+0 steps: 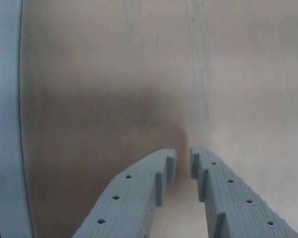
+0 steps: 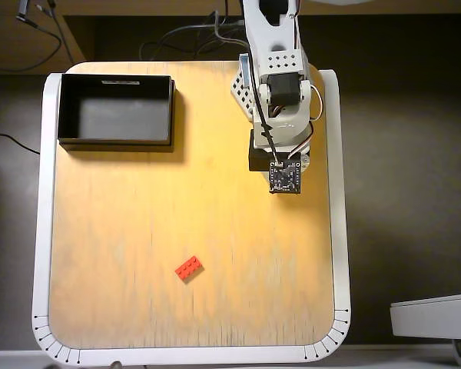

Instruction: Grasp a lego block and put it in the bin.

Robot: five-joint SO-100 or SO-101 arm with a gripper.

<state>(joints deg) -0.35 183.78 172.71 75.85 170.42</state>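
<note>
We see first the wooden board (image 2: 138, 231), a pale plywood surface with a white rounded border (image 2: 44, 231) running around it, lying on a dark surface; in the wrist view the same border (image 1: 5, 124) shows as a light band down the left edge, with bare wood filling the rest. Next in size is the white arm (image 2: 276, 84), which reaches in from the top of the overhead view and sits over the board's upper right part, with wires along it and a small black square circuit board (image 2: 285, 177) at its lower end. The bin (image 2: 115, 111) stands in the board's upper left corner, a shallow black tray with a dark grey floor, and we find nothing inside it. The gripper (image 1: 183, 157) appears in the wrist view as two grey printed fingers (image 1: 134, 198) with rows of small holes, rising from the bottom edge; their tips stand apart with only a narrow gap between them, and we see bare wood in that gap, nothing held. From overhead we cannot make out the fingers, hidden under the arm. Smallest is the lego block (image 2: 189, 268), a red studded brick lying at a slant on the lower middle of the board, well apart from both the bin and the arm.
</note>
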